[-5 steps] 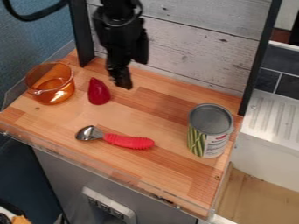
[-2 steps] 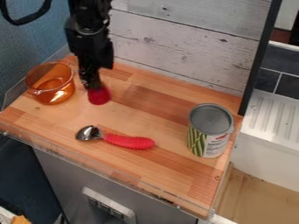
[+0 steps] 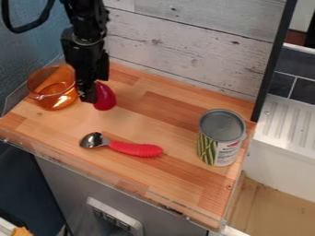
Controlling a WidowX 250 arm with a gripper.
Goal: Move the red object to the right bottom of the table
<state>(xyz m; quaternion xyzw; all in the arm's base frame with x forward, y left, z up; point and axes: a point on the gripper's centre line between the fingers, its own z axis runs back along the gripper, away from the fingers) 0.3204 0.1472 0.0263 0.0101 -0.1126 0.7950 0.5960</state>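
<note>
Since the earliest frame, the one end effector (image 3: 88, 98) has moved down and toward the view's left; it went over the teardrop-shaped dark red object (image 3: 106, 97) and is now at that object's left side. Nearest on the wooden surface (image 3: 157, 126) lies one spoon (image 3: 134, 148), its metal bowl to the left and its ridged red handle to the right. Farther back, near the right edge, one tin can (image 3: 220, 138) stands upright, grey end up, green pods on its label. Beyond these, at the far left, sits the one dark red object, just beside the end effector; whether they touch, I cannot tell. Nor can I tell if the end effector is apart or together. To its left is one transparent amber bowl (image 3: 48, 99). That makes four things on the surface. Behind rises one whitewashed plank wall (image 3: 197, 50).
</note>
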